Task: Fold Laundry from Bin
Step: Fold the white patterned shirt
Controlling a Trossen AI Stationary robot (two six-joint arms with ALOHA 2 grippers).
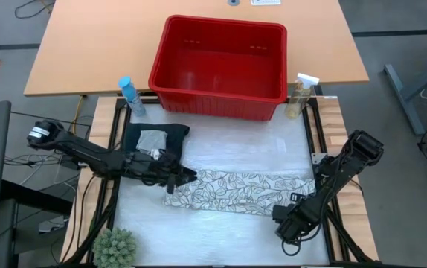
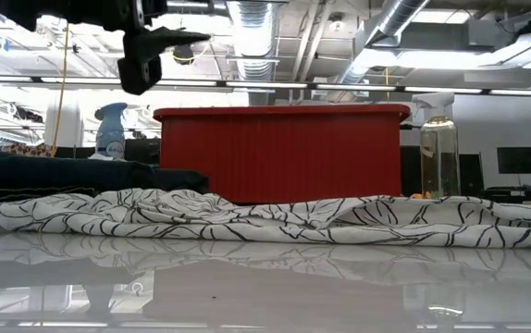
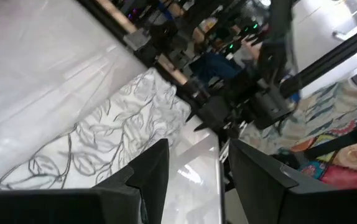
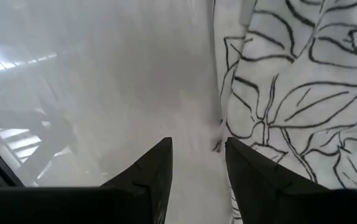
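Leaf-print white cloth (image 1: 236, 192) lies spread across the tabletop (image 1: 273, 149) before the empty red bin (image 1: 221, 67); left gripper (image 1: 187, 177) hovers at one end, right gripper (image 1: 282, 214) at the other, both jaws apart, holding nothing

The bin (image 1: 221, 68) is smooth red plastic with ribbed sides. The leaf-print cloth (image 1: 236, 192) is soft and wrinkly. The white table (image 1: 258, 145) is shiny like glass.
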